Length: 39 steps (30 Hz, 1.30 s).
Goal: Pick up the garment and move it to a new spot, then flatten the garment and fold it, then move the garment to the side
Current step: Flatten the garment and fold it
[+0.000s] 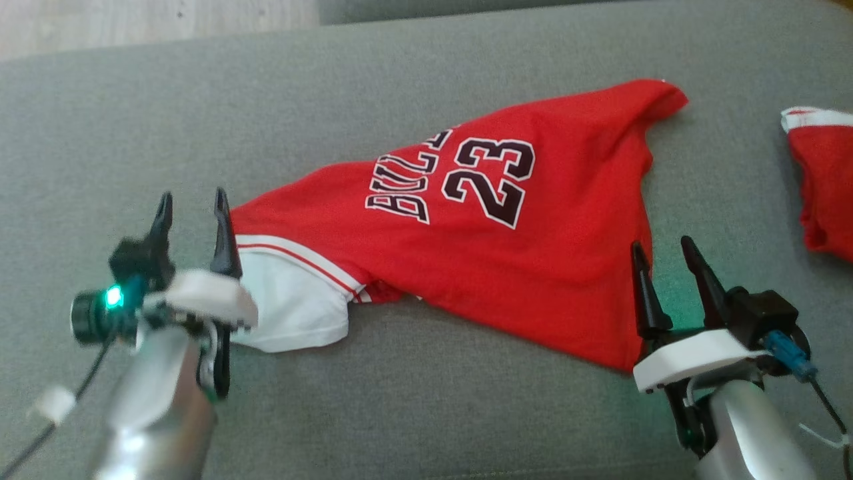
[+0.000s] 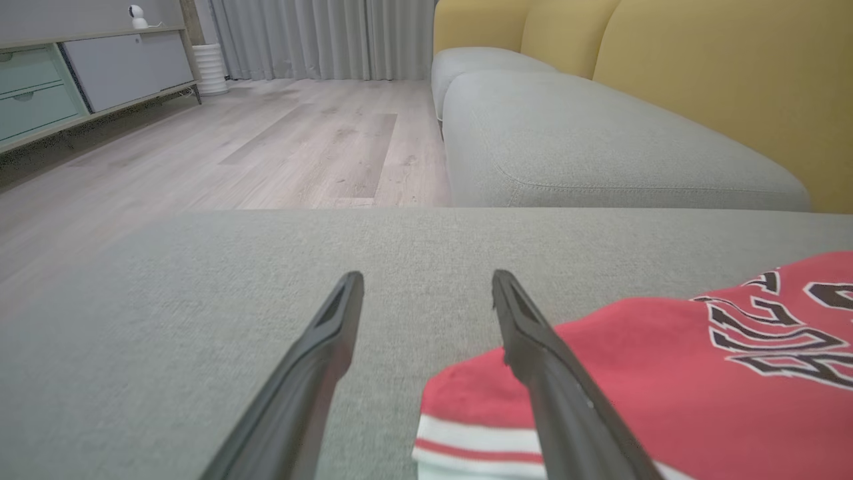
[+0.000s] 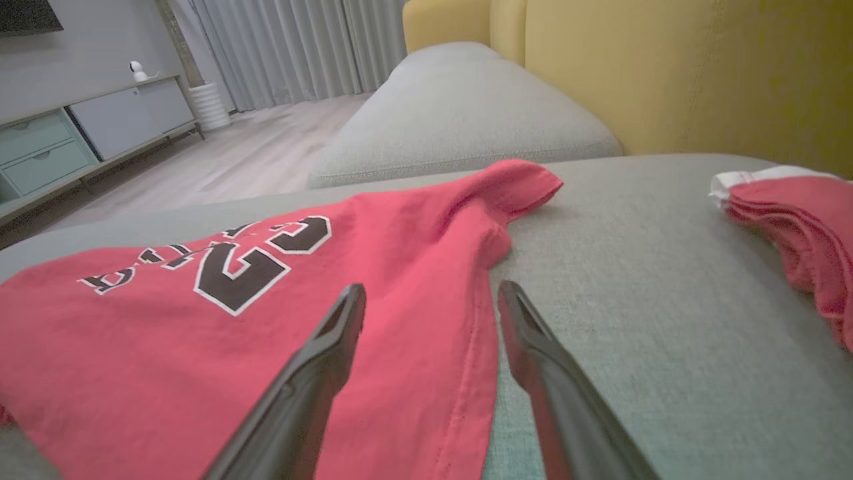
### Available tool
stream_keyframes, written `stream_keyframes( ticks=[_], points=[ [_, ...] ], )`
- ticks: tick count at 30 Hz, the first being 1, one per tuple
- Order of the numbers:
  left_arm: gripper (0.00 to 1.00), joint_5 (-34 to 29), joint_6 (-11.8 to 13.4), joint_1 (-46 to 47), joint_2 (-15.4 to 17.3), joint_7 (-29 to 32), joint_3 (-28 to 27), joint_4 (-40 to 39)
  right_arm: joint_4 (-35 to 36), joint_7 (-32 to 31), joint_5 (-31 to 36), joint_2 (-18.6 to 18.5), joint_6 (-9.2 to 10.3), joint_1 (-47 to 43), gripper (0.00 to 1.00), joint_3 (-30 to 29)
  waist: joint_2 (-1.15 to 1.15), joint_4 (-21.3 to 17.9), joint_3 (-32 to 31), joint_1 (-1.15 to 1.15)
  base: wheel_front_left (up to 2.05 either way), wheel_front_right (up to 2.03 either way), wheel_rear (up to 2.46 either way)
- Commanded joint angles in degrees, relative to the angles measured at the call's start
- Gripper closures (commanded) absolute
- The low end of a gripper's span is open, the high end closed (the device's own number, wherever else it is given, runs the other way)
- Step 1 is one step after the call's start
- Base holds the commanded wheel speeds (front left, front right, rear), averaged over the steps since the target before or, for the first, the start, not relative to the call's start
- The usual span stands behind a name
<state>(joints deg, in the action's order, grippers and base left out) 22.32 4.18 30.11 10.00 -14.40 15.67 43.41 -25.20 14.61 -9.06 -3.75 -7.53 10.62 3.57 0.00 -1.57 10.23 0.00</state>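
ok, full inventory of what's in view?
jersey: 1, red with a white sleeve, number 23, spread on the seat
second garment: 1, red with white trim, right end of the seat
seat: 1, grey, under both garments
backrest: 1, yellow, far right
floor: 1, pale wood, beyond the seat
curtain: 1, grey, far wall
cabinet: 1, grey with green drawers, far left
camera: 1, white, on the cabinet
cylinder: 1, white, ribbed, between cabinet and curtain
left hand: 1, dark fingers, open, at the jersey's sleeve end
right hand: 1, dark fingers, open, straddling the jersey's near right edge
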Motion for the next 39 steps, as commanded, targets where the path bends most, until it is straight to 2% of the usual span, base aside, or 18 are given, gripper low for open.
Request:
stream_keyframes(
  ticks=[1, 6, 13, 26, 33, 39],
  points=[
    [0.00, -1.5, 0.6, -2.9, 1.3, -0.6, -3.0, -3.2, 2.4, 0.4, 0.7, 0.6, 0.04, 1.1, 0.00, 0.8, 0.00, 0.6, -1.4, 0.00, 0.00, 0.00, 0.00],
    [0.00, -5.5, 0.7, -12.9, -1.4, -0.6, -6.7, -10.4, 3.1, 0.4, 1.3, 0.8, 0.04, -0.9, 0.00, 0.0, 0.00, 1.8, -4.8, 0.00, 0.00, 0.00, 0.00],
    [0.00, -8.8, -1.6, -23.8, -4.7, -0.6, -10.8, -15.9, 2.0, 0.4, -0.7, 0.9, 0.04, -4.3, 0.00, 0.6, 0.00, 2.0, -9.2, 0.00, 0.00, 0.00, 0.00],
    [0.00, -11.8, -4.1, -30.5, -7.0, -0.6, -14.2, -18.4, -0.6, 0.4, -0.8, 0.9, 0.04, -7.4, 0.00, 0.4, 0.00, 1.2, -10.6, 0.00, 0.00, 0.00, 0.00],
    [0.00, -11.7, -5.1, -29.6, -7.1, -0.6, -13.1, -17.5, -9.8, 0.4, 1.0, 0.9, 0.04, -6.1, 0.00, 0.1, 0.00, 2.8, -9.8, 0.00, 0.00, 0.00, 0.00],
    [0.00, -10.9, -5.0, -29.6, -7.1, -0.6, -11.6, -16.9, -17.6, 0.4, -0.7, 0.9, 0.04, -4.8, 0.00, 1.6, 0.00, 4.2, -8.9, 0.00, 0.00, 0.00, 0.00]
  ],
)
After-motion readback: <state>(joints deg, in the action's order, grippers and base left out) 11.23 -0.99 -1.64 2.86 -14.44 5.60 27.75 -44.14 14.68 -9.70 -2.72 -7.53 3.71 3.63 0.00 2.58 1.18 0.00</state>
